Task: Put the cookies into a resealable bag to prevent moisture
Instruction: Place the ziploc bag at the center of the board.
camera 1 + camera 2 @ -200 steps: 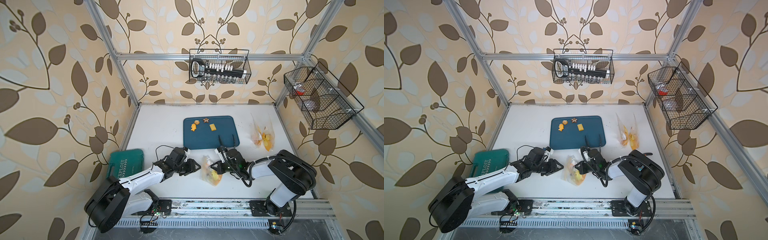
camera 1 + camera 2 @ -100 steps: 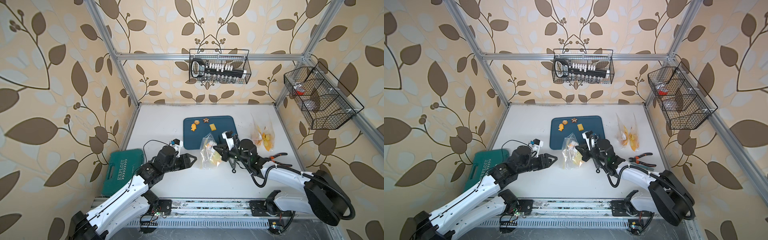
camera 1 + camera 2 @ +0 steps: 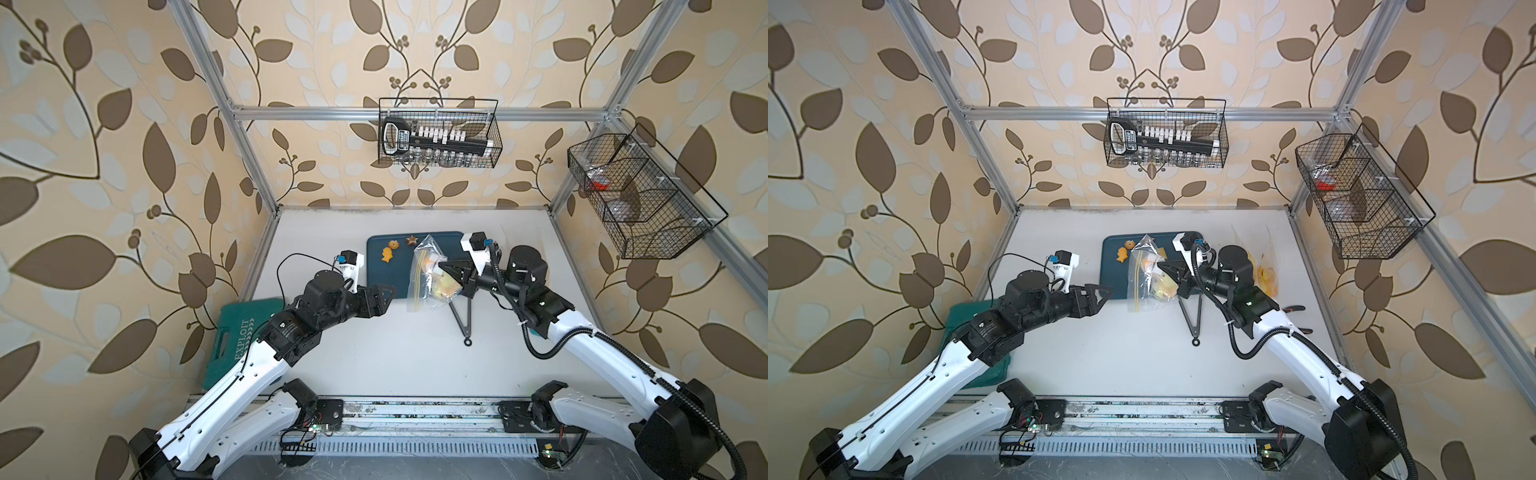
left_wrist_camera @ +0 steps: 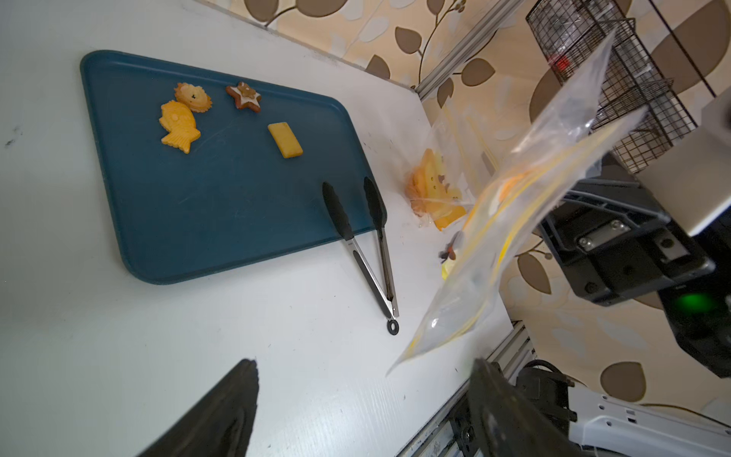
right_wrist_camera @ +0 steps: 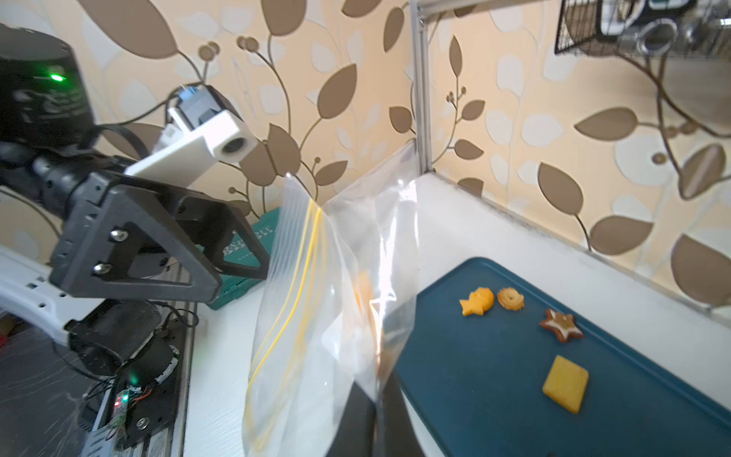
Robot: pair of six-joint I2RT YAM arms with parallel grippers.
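Right claw: the right gripper (image 3: 444, 270) was closed, pinching a clear crinkled resealable plastic bag (image 5: 316, 316) with yellow zip lines, held off the white table (image 4: 118, 336).
Left claw: the left gripper (image 4: 364, 366) stood wide, its black tapered fingers holding nothing, near the bag.
Cookies (image 4: 221, 114): four lay on a matte dark-blue rounded plastic tray (image 4: 217, 205): a ridged orange fish (image 4: 178, 124), a scalloped round biscuit (image 4: 194, 97), a brown iced star (image 4: 244, 95) and a smooth yellow rectangle (image 4: 285, 139).
Tongs: black-tipped metal tongs (image 4: 372, 245) lay spread, with the tips over the tray edge.
Bag contents: orange-yellow patches showed through the film; print or biscuit could not be told.
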